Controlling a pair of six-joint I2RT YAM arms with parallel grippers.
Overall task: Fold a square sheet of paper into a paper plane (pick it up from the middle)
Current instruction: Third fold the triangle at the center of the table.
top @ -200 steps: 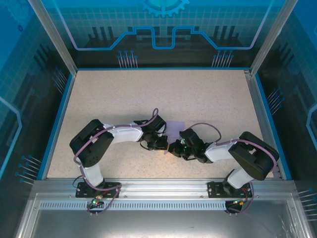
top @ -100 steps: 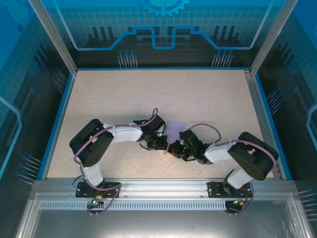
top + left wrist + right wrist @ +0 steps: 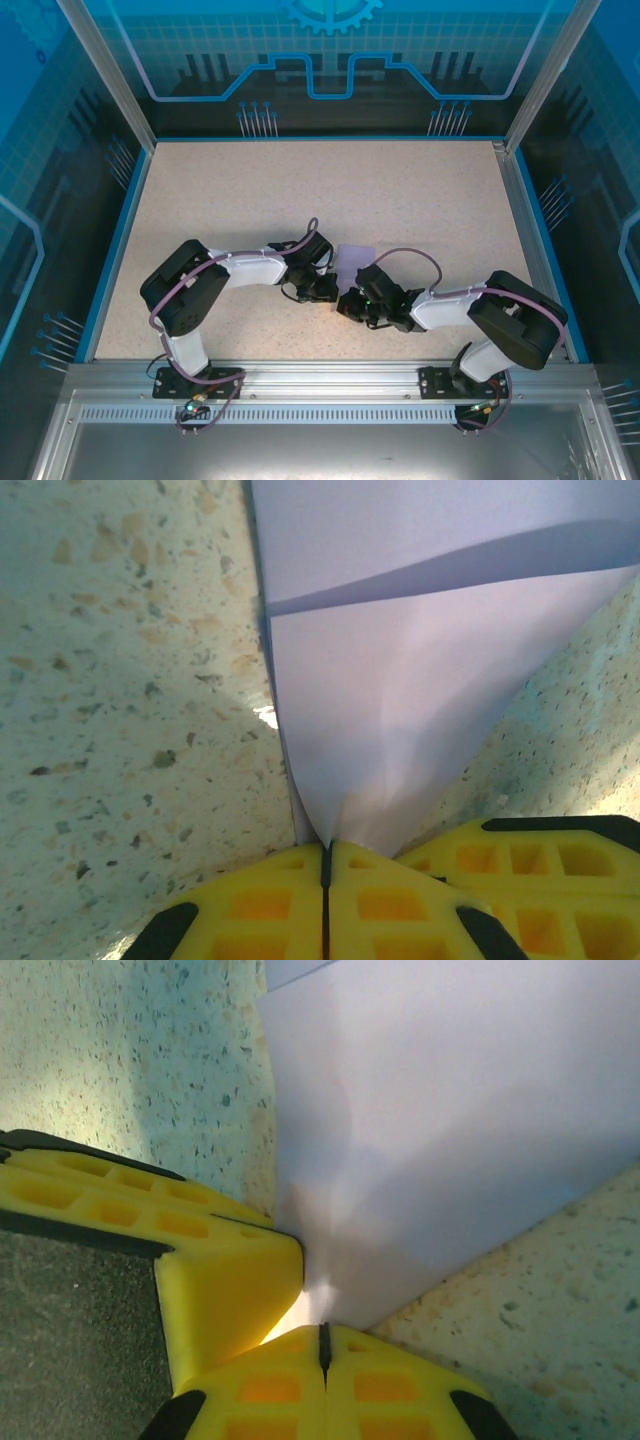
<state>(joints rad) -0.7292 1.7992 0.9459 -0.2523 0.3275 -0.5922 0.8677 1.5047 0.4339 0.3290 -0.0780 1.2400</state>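
Note:
The square sheet of paper (image 3: 356,256) is lavender and lies near the table's middle, between the two wrists. My left gripper (image 3: 328,292) is shut on its near corner. In the left wrist view the sheet of paper (image 3: 400,700) narrows into the closed yellow jaws of the left gripper (image 3: 325,848), and a fold line crosses it higher up. My right gripper (image 3: 347,305) is shut on the same corner right beside it. In the right wrist view the paper (image 3: 450,1110) runs into the right gripper (image 3: 323,1330), whose jaws are pressed together. No paper plane shape shows.
The speckled table (image 3: 300,190) has a blue rim and metal frame posts at its corners. The two grippers nearly touch: the left one's yellow fingers (image 3: 220,1300) crowd the right wrist view, and the right one's fingers (image 3: 540,865) sit at the lower right of the left wrist view.
The right arm has shifted slightly left, bringing its gripper closer to the left one. The left arm and the paper have hardly moved.

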